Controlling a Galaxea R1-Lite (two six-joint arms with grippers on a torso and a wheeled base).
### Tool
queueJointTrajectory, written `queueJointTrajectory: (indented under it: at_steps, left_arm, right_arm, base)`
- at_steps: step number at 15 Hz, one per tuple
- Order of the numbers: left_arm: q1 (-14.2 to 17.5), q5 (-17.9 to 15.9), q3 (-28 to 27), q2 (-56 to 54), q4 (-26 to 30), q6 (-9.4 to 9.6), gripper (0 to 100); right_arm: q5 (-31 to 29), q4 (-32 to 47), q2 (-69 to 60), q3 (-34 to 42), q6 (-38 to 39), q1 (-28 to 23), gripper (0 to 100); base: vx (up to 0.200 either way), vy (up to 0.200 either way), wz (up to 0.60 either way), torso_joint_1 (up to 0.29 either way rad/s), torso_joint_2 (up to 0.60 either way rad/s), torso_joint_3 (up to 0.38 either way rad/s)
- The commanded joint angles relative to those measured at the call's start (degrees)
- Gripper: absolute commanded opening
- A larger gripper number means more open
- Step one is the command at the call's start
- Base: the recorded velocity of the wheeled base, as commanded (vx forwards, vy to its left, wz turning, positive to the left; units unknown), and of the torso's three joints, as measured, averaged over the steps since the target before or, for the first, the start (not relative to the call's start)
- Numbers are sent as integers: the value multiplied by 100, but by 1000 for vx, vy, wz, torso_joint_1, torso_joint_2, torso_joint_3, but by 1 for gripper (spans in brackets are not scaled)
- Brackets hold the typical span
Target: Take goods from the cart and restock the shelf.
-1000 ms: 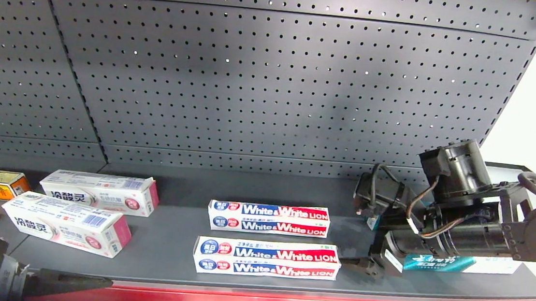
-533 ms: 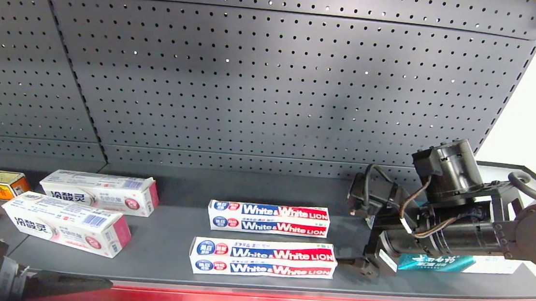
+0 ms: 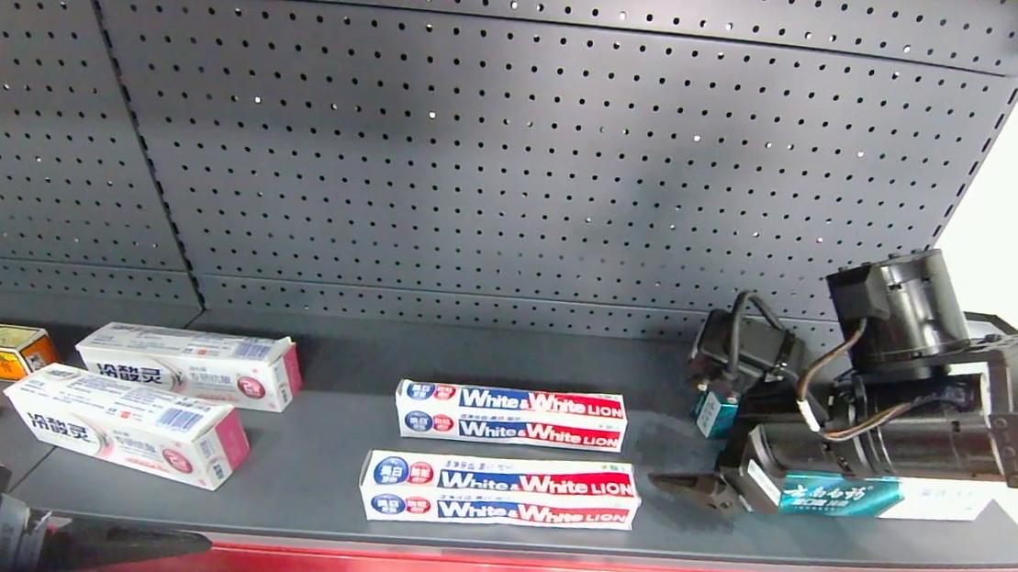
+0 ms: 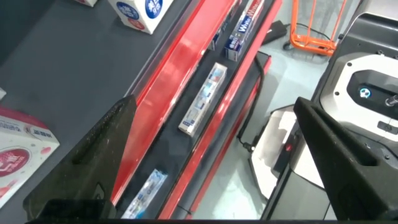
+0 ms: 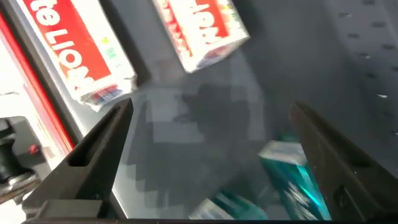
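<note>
on the dark grey shelf point(image 3: 332, 418), below its pegboard back point(image 3: 518, 185), we see a teal toothpaste box point(image 3: 841, 495) lying at the right end; the right gripper point(image 5: 211, 109) just beside it and the left gripper point(image 4: 214, 104) both gape empty.

Right arm point(image 3: 882, 443): black cylindrical motor housings, looped cables.

right gripper point(image 3: 688, 454) | draws back rightward and slightly up, away from front white toothpaste box point(image 3: 500, 491) | box now lies slightly further left
</note>
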Motion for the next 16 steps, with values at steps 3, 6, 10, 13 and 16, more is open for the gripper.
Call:
queueJointTrajectory:
  at_steps: [3,6,10,13,16]
  left_arm:
    - [-1,17,-273,35,-71,-1,100]
    - [-142,834,-836,492,-361,8,100]
    - [-616,1291,-1126,685,-440,-1,100]
    - [-634,1836,-1196,799,-607,8,100]
    - [-774,2680,-1231,896,-687,8,100]
  right_arm:
    - [52,-9,-829,446,-5,-476,100]
    - [140,-1,-1128,797,-5,-617,100]
    - [140,-1,-1181,868,-5,-731,100]
    - [140,-1,-1181,894,-5,-731,100]
    - [140,-9,-1155,903,-5,-775,100]
  base:
    - [0,0,0,0,0,0]
    - [0,0,0,0,0,0]
    - [0,0,0,0,0,0]
    - [0,0,0,0,0,0]
    - [0,0,0,0,0,0]
